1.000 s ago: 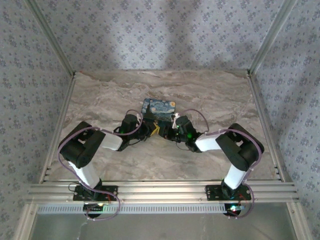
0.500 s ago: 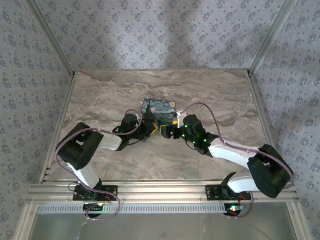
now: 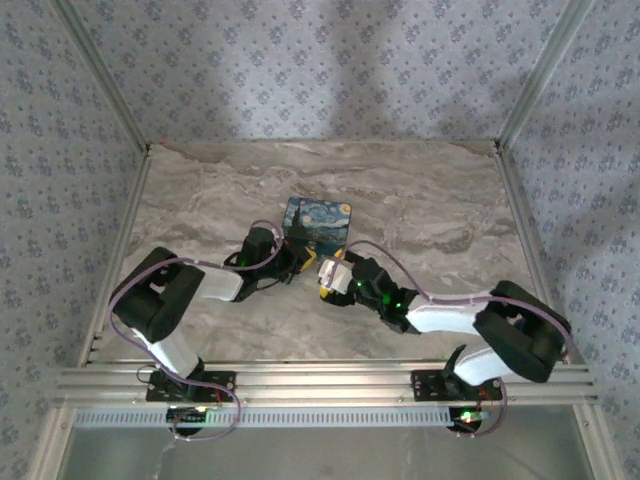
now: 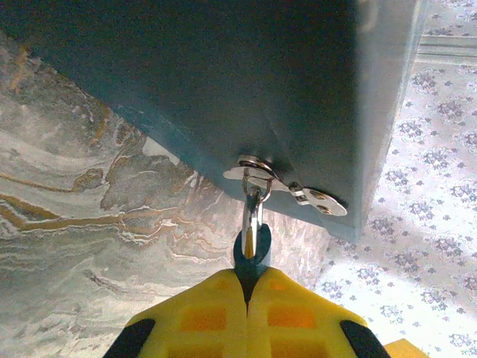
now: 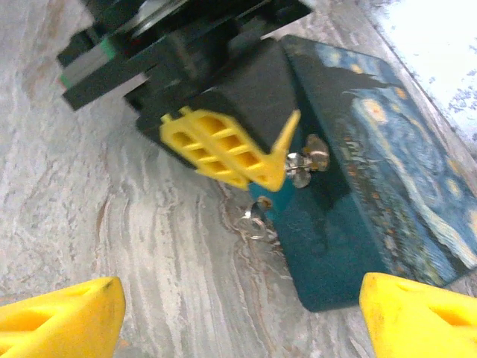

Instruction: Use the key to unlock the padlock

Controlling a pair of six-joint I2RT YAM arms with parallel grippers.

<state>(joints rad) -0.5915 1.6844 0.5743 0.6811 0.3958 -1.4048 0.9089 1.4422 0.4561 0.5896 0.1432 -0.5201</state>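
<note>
The tiny blue padlock hangs by its silvery shackle from the hasp on the box front. My left gripper is shut on the padlock body. In the right wrist view, the left gripper's yellow fingers cover most of the padlock, and a small silvery ring hangs at its underside. The key's yellow head is hidden. My right gripper is open a short way before the padlock, nothing between its fingers. From above, the left gripper and right gripper meet near the box.
The dark-blue Starry-Night-print box stands mid-table on the marble top, its front face toward my grippers. Patterned walls and metal rails frame the table. The right arm's elbow lies low at the near right.
My right gripper has drawn back from the padlock toward the near edge, and its elbow has swung out right and low. The left gripper has stayed on the padlock.
</note>
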